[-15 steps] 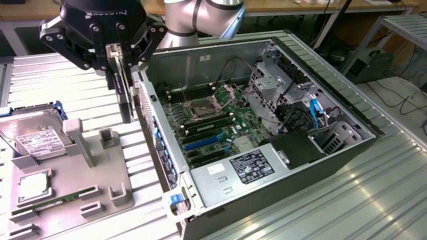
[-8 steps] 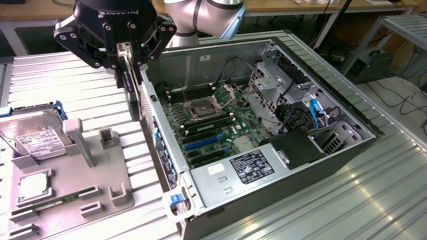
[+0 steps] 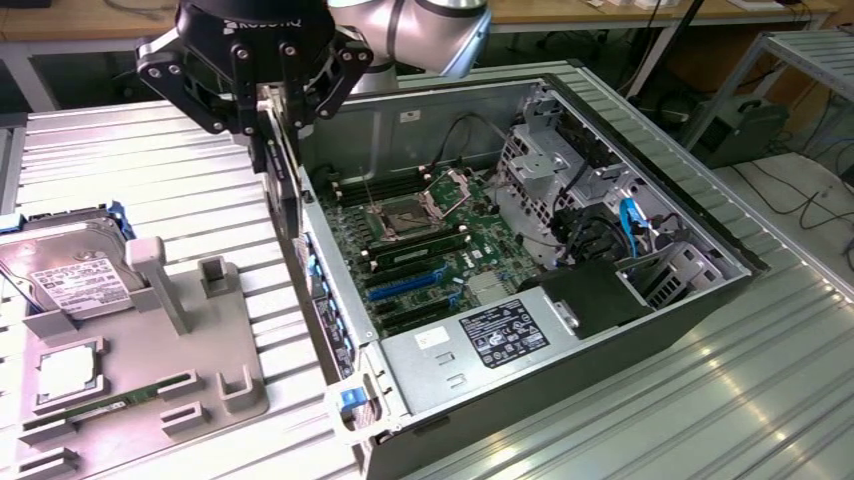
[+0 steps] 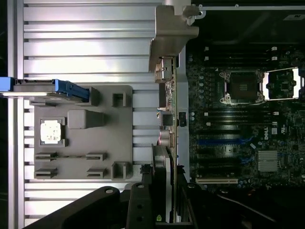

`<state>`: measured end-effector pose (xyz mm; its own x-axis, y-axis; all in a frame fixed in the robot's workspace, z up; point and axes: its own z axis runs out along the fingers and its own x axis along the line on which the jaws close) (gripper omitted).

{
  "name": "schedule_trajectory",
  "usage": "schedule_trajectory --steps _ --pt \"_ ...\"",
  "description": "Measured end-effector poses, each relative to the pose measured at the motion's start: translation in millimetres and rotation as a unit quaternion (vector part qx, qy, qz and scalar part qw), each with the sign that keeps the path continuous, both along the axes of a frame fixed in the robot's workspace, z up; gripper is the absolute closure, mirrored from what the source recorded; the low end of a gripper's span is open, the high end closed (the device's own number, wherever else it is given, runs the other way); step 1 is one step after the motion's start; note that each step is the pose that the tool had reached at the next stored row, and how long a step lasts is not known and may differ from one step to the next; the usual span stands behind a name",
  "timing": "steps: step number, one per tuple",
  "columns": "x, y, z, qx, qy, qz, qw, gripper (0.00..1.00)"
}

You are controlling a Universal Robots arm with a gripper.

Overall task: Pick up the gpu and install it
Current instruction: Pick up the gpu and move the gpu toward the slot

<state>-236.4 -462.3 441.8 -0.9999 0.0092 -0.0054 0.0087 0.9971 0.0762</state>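
Grey plastic fixture (image 3: 200, 340) sits at the exterior view's left, carrying the hard drive (image 3: 64, 272) on the ribbed metal table (image 3: 174, 170). Next comes my gripper (image 3: 274, 120), fingers (image 3: 327, 85) drawn in narrow and pinching the gpu (image 3: 282, 190) by its upper end. The card hangs upright, edge-on, its lower end beside the case wall (image 3: 320, 290). Rightward, the open case (image 3: 721, 290) bares the motherboard (image 3: 441, 240), its blue slots (image 3: 400, 285) uncovered.

The gpu (image 3: 282, 190), a thin dark card with a silvery end bracket, hangs upright and edge-on, clamped in the hand (image 3: 275, 122), over the computer case's (image 3: 441, 370) side wall.
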Motion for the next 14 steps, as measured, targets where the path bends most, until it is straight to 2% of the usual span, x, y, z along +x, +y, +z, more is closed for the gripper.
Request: schedule_trajectory --steps 14 --pt "20.5 0.0 0.0 0.0000 0.0000 0.000 1.0000 0.72"
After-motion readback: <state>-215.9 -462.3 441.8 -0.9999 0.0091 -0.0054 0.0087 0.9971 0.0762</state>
